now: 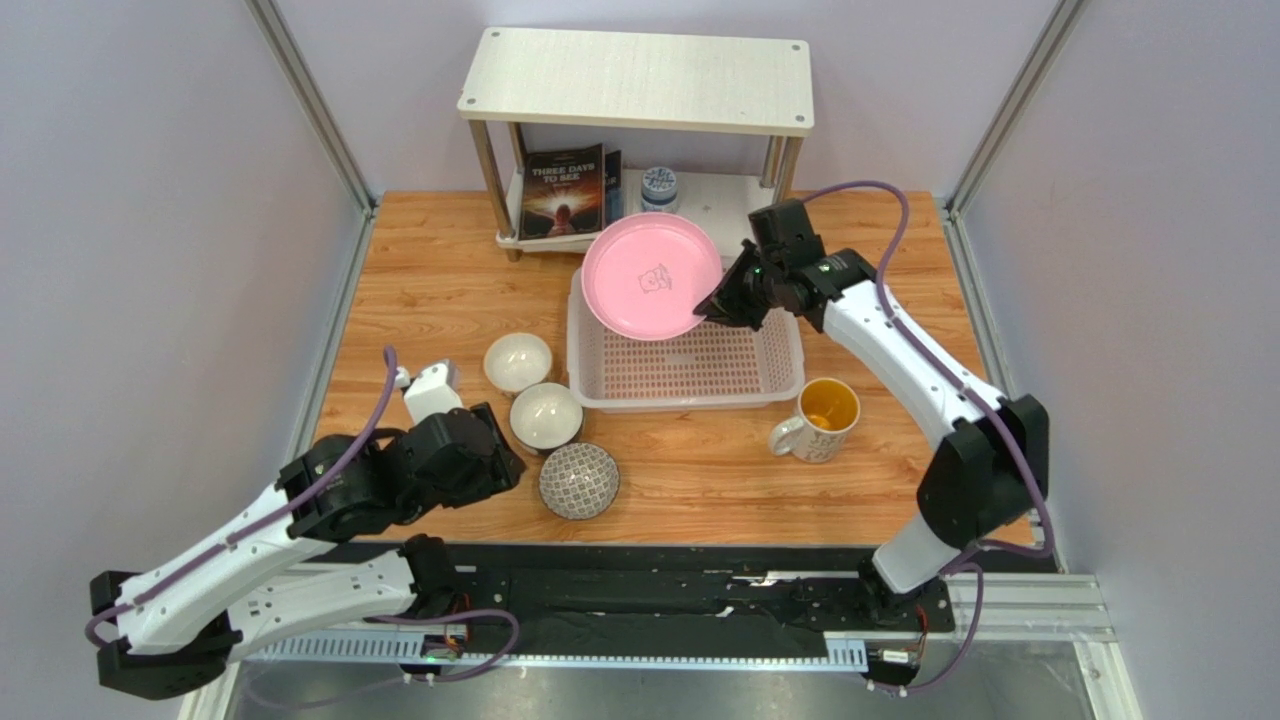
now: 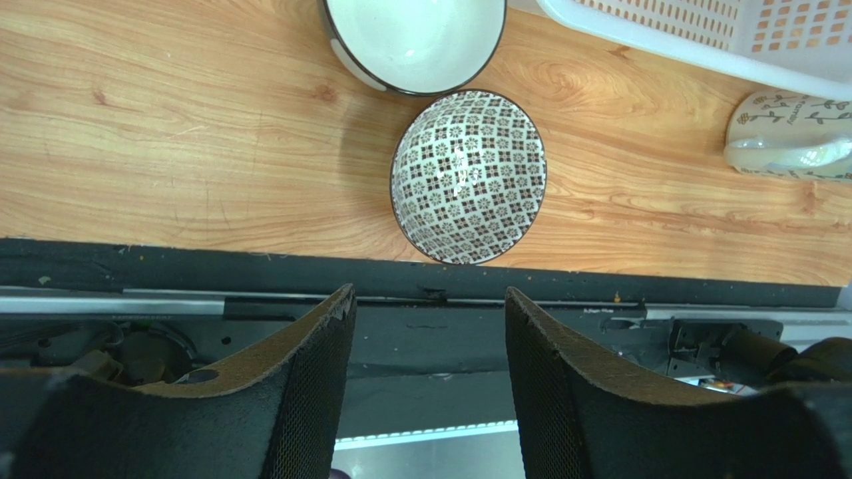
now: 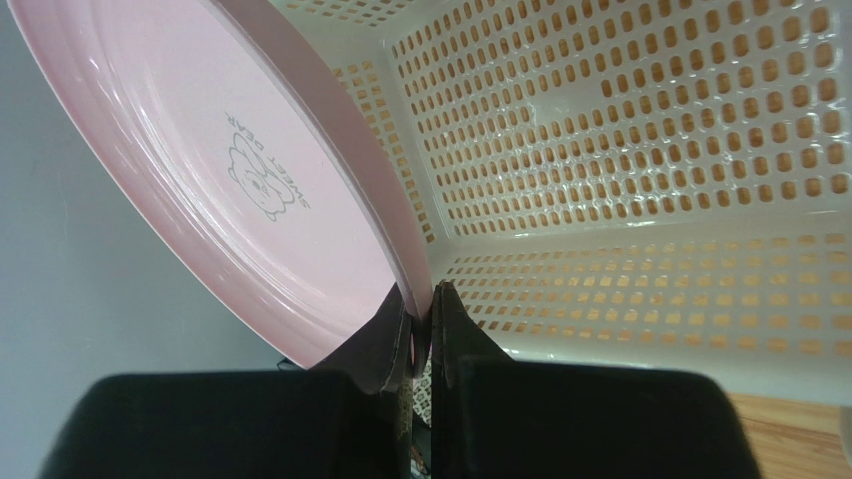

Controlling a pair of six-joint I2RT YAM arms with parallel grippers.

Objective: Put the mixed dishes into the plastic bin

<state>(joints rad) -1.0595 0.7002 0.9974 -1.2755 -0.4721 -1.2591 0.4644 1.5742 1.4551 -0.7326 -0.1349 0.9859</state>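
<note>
1. The left gripper [image 2: 428, 299] hovers over the near edge of the desk, left of centre, with its jaws apart and nothing between them. It is best kept there, clear of the other arm's work.
2. Two white bowls [image 1: 517, 360] [image 1: 546, 414] and a patterned bowl [image 1: 579, 480] stand on the wood between that gripper and the bin. All three are outside the bin.
3. The pink plate [image 1: 649, 275] is in the air, steeply tilted, over the far-left part of the bin [image 1: 684, 398]. The bin sits mid-desk toward the far edge, and nothing shows inside it.
4. The right gripper [image 3: 420, 299] is clamped on the plate's rim, gripping only a thin strip of the edge.
   - That narrow hold could slip, so I would lower the plate slowly.
   - Flatten the tilt on the way down, and keep the free edge inside the far and left walls.
   - Let go only once the lattice floor carries the plate.
   - Laid flat, the plate leaves room for the bowls to go on top.
5. The mug [image 1: 824, 413] stands on the wood just beside the bin's near-right corner, under the right arm's reach. The forearm should stay high as it comes down.
</note>
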